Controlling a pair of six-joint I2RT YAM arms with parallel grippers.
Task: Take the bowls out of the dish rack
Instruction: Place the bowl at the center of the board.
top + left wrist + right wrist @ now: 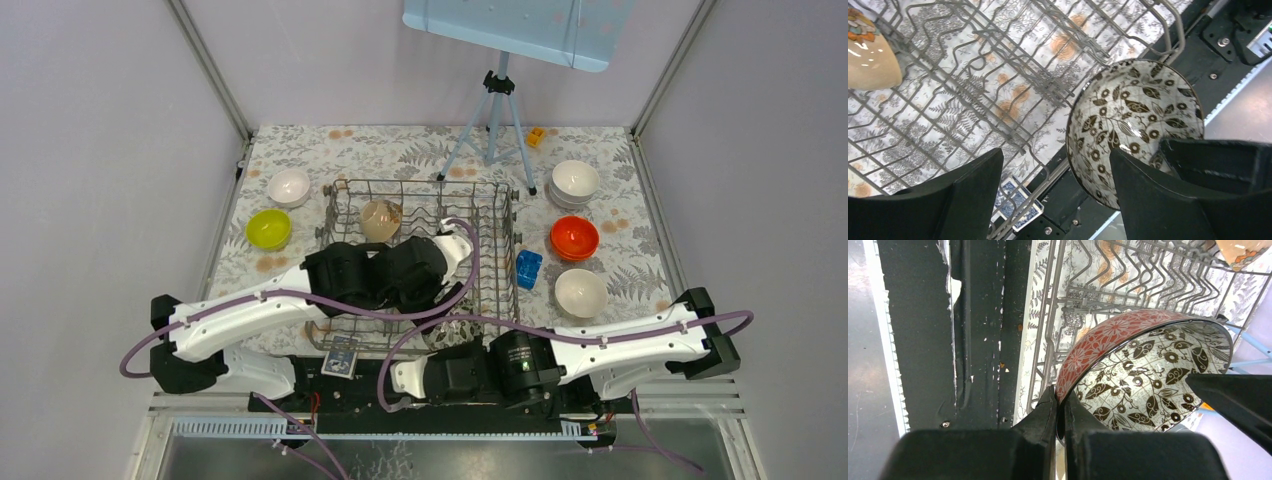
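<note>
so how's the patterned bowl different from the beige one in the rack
The patterned bowl has brown leaves inside and red outside; the beige bowl is mostly plain. The right hand pinches the patterned bowl's rim; the beige bowl sits untouched in the rack. Both are glossy.

Robotics test cell, not a domestic kitchen. Two robot arms point(250, 318) are bolted side by side to a black base plate point(360, 405), with purple cables point(130, 358) exposed. Plain wall panels point(100, 150) in aluminium framing point(210, 70) enclose the work area. A tripod point(497, 120) stands beneath a blue board point(510, 30). The dish rack point(497, 250) sits staged on a leaf-print tablecloth point(620, 215).
</note>
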